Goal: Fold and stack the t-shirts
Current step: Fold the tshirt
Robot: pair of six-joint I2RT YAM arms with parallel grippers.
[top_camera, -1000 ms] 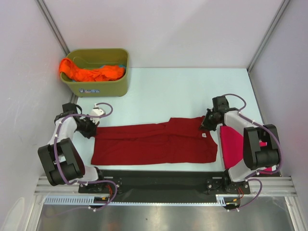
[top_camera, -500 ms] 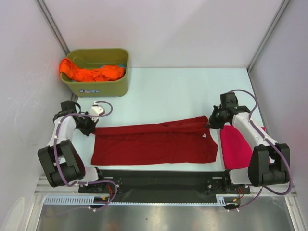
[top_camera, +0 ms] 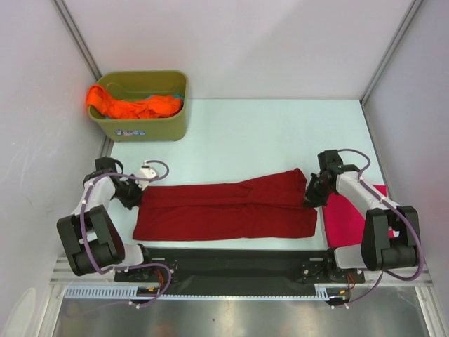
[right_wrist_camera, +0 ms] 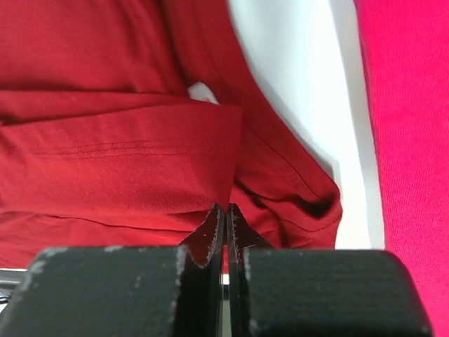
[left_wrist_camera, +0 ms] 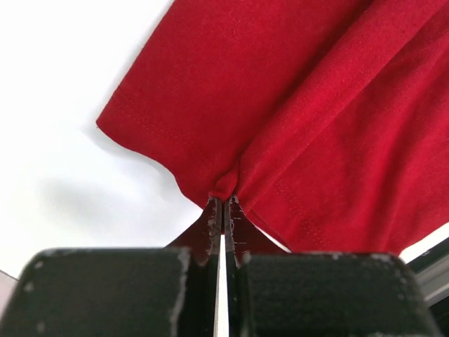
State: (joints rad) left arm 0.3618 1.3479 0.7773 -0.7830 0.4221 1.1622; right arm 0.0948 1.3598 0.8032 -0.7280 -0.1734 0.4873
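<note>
Between the left claw [top_camera: 132,192] and the right claw [top_camera: 313,195], the dark red t-shirt [top_camera: 224,210] lies stretched out in a long band. It has changed over the last second: the right claw lifted its end and carried it toward the near edge, so the small white neck label that showed beside that claw is now covered. I take this as a lengthwise fold partly laid, with the cloth not yet let go. Both claws are pressed fully together, each pinching a gathered bit of red cloth at its tips. Just right of the right claw, partly under its arm, lies the pink t-shirt [top_camera: 340,221]. Well beyond the left claw, the orange t-shirt [top_camera: 133,107] sits in the olive tub [top_camera: 151,126].
</note>
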